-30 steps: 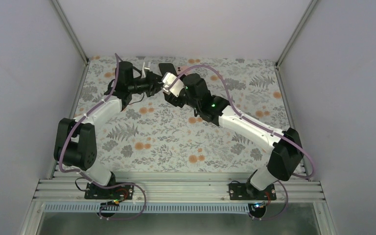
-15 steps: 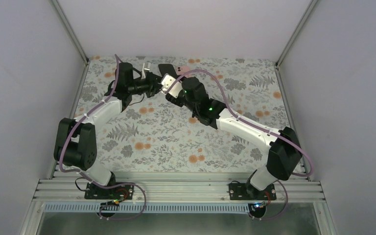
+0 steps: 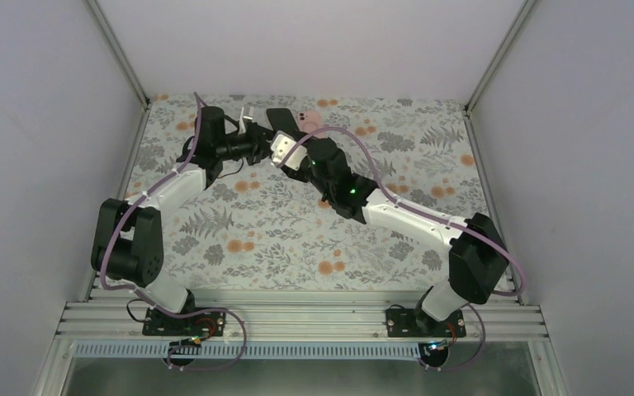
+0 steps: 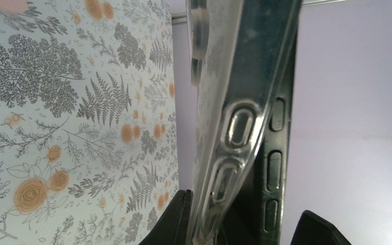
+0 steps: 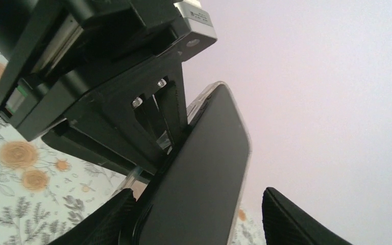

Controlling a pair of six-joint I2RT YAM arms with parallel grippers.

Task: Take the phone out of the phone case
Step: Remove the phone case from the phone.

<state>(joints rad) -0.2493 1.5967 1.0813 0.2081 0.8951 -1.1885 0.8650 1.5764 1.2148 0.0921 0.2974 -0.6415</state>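
1. Phone [image 5: 199, 173] is up in the air above the table, held by the left gripper [image 4: 245, 227]. That gripper is clamped on just the phone's clear case [image 4: 219, 127], with one dark finger between the case and the phone.
2. The left wrist camera sees it edge-on, with the see-through case on the left and the dark phone body on the right. The case's moulded button covers sit off to one side of the phone's own side buttons, so that edge of the case looks peeled away from the phone.
3. Right gripper [image 5: 201, 214] is partly open and isn't squeezing anything. The phone runs up between its two fingers [image 5: 291, 219] with the screen side facing that camera. It's close to the finger on the left of that view, and there's a plain gap to the other one.
4. In the same view the clear rim of the case shows along the phone's top and right edge, and the left gripper is right behind it.
5. From overhead, both grippers meet near the far side of the table [image 3: 239, 239], a bit left of middle, over the floral cloth.
6. There's a small pink thing [image 3: 307, 120] just beside the phone in the overhead view. Can't tell what it is.
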